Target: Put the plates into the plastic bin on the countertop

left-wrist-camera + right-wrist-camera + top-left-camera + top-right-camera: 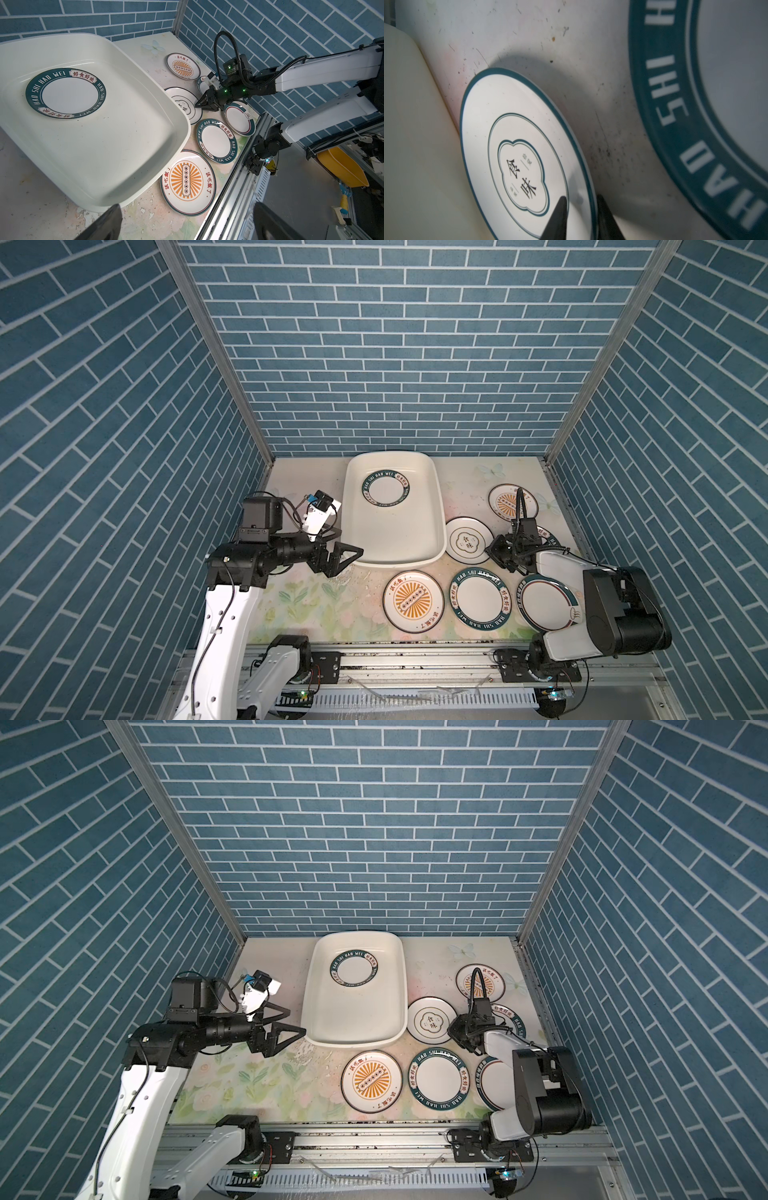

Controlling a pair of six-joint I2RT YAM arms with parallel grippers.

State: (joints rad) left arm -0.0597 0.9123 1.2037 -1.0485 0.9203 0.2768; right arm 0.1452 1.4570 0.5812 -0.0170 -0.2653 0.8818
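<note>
R gripper (581, 200) is down on the cloud-emblem plate (465, 540), which lies just beside the bin (390, 537) on its R-arm side. R wrist view: one finger over the plate's face, the other under the rim, teal edge btwn them but not pinched yet. Plate looks tipped, gripper side up, but that close-up is skewed, so not certain.

L gripper (351, 542) hangs at the bin's front corner on the L-arm side. Fingers spread wide, nothing btwn them.

Inside the bin: one lettered plate (385, 492), flat on the floor, toward the back end.

Everything else sits out on the countertop (307, 605):
- In front of the bin: sunburst plate (413, 601), flat.
- Just beside that, further to the R-arm side: 2nd lettered plate (480, 599), narrow gap btwn the two.
- Next along: part-teal-rim plate (544, 605) w/ a small steam mark, its outer side covered by the R arm (561, 572).
- Off the bin's R-arm side, further back than the cloud-emblem plate: 2nd sunburst plate (505, 502), w/ the R arm's black cable (521, 506) looping across it in both top views.
- 3rd lettered plate (200, 85) shows only a slice of rim from behind the R wrist; the rest is hidden.
</note>
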